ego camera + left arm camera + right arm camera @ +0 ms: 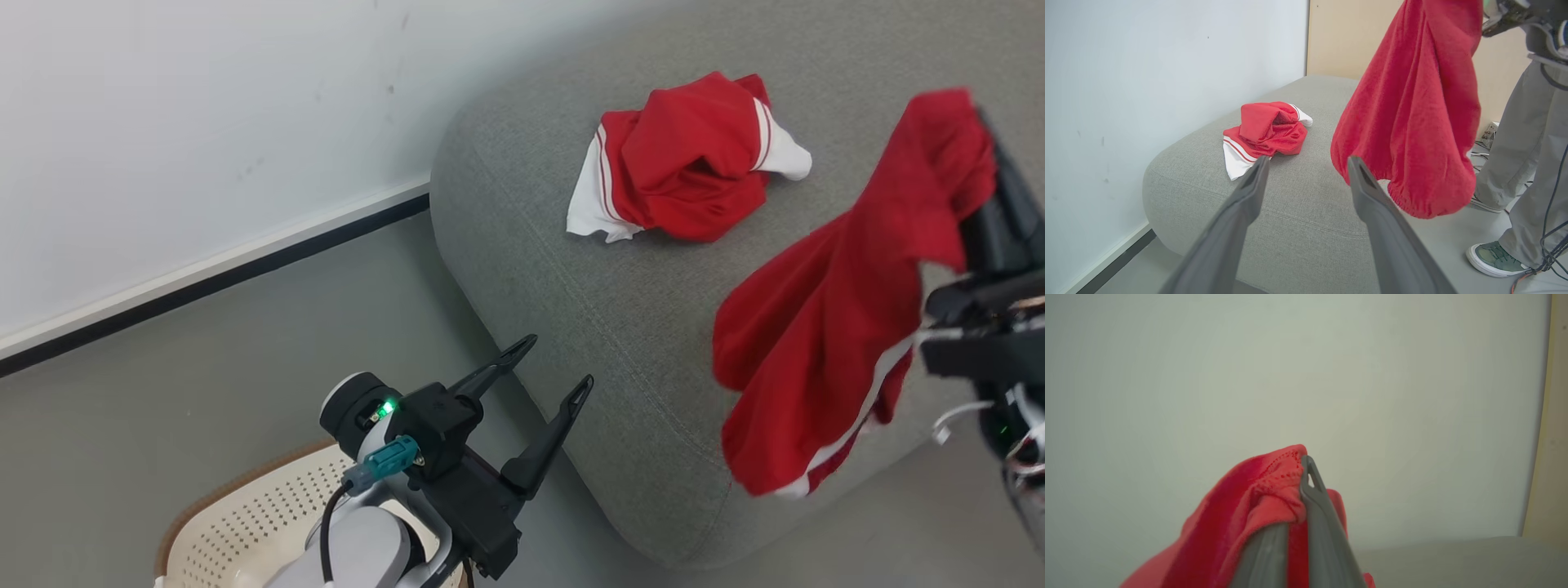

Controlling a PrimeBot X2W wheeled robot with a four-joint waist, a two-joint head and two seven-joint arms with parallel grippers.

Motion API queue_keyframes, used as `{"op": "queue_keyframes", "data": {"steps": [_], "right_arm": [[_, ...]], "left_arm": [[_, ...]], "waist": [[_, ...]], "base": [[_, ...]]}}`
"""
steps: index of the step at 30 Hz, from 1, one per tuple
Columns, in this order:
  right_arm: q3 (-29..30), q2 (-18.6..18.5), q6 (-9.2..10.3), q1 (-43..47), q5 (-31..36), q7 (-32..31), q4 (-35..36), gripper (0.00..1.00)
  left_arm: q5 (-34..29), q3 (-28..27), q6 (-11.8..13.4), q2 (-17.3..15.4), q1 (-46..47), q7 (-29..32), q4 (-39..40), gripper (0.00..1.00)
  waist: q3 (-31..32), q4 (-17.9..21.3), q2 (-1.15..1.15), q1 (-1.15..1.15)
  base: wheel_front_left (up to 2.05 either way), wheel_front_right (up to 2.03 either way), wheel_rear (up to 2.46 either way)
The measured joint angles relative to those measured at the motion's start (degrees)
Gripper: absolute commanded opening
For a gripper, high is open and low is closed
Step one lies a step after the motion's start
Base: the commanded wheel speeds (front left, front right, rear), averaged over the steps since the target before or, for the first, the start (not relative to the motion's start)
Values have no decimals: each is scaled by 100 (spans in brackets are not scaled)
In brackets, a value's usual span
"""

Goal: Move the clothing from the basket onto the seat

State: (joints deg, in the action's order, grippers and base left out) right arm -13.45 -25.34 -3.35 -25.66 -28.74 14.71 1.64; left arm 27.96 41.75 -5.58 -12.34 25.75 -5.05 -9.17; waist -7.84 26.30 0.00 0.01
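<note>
The right gripper [1299, 486] has its two fingers clamped tight on a bunched red hem. From it the hanging garment [849, 286] droops down the right side of the head view, with a white stripe along its lower edge. That's one piece in the air! A second piece, the crumpled garment [694, 163], is red with white panels and thin stripes. It lies in a heap on the sofa [555, 269] at the upper middle of the frame, apart from the hanging one. So that's two garments counted and one sofa. At the lower centre, the left gripper [559, 361] holds nothing, its two dark fingers spread wide and pointing up toward the sofa's rounded corner. Under that arm, in the lower left corner, one basket [245, 523] peeks out, cream with a brown rim, and the arm hides most of its inside. In the left wrist view, a person [1523, 134] in grey trousers stands at the right edge, with two shoes [1494, 257] on the floor.
</note>
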Motion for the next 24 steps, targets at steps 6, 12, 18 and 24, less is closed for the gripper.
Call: {"op": "queue_keyframes", "data": {"steps": [6, 12, 18, 24], "right_arm": [[201, -294, -182, -783, -90, 1, -584, 0], [393, -630, -271, -1329, -155, 0, -1346, 0], [603, -1077, -288, -1958, -169, -53, -2120, 0], [598, -1270, -322, -2622, -148, -164, -2724, 0]], "left_arm": [[0, 54, -4, 66, 100, 60, 20, 100], [-4, 97, -7, 74, 131, 113, 66, 100], [-32, 92, -46, 20, 261, 193, 242, 100], [-40, 73, -46, -24, 438, 296, 381, 100]], "waist": [[-146, -154, 0, 0], [-319, -317, 0, 0], [-611, -543, 0, 0], [-971, -802, 1, 0]], "base": [[0, 0, 0], [0, 0, 0], [0, 0, 0], [0, 0, 0]]}}
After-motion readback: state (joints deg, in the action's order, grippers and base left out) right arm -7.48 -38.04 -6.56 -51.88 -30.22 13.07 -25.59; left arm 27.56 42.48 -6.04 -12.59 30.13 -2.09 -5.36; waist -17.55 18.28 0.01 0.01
